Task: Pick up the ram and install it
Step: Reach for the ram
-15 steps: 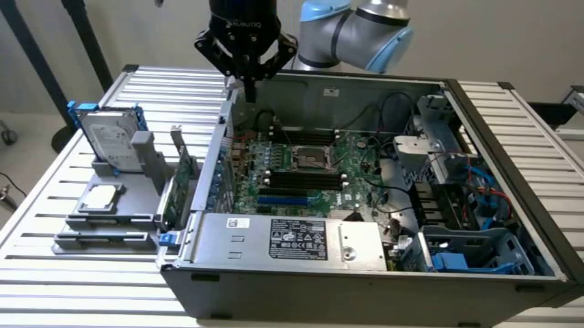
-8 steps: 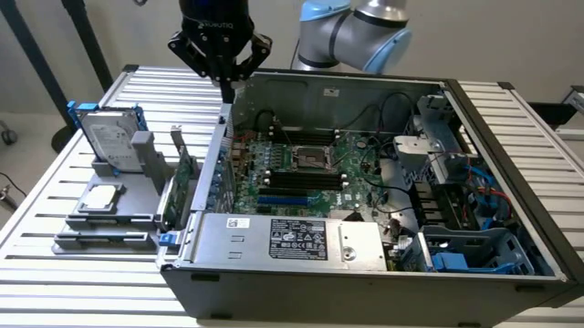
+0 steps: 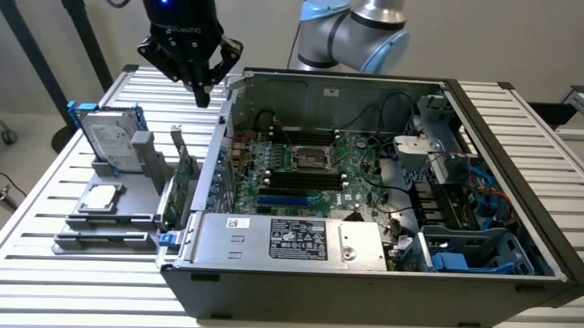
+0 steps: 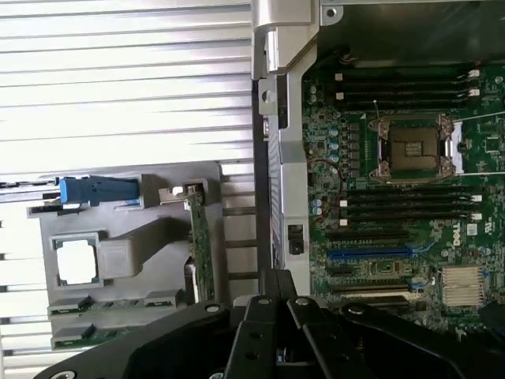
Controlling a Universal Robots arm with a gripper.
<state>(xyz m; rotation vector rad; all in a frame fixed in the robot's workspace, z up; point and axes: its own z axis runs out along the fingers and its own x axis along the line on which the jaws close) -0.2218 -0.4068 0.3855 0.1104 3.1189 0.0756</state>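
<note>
Long, thin green circuit-board ram stick (image 4: 91,332) sits in the slotted end of the grey plastic parts holder (image 4: 158,237), farthest from the silver hard drive (image 3: 109,140). Likely light, stiff and fragile. Best pinched across the long edges mid-length. Black two-finger gripper (image 3: 202,96) closed, empty, well apart. Wrist view catches the stick's green; exterior view gives the gripper's height.

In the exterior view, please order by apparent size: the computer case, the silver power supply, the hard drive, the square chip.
1. computer case
2. power supply
3. hard drive
4. square chip
The hard drive seems farther back than the square chip, yet clearly looks larger.
</note>
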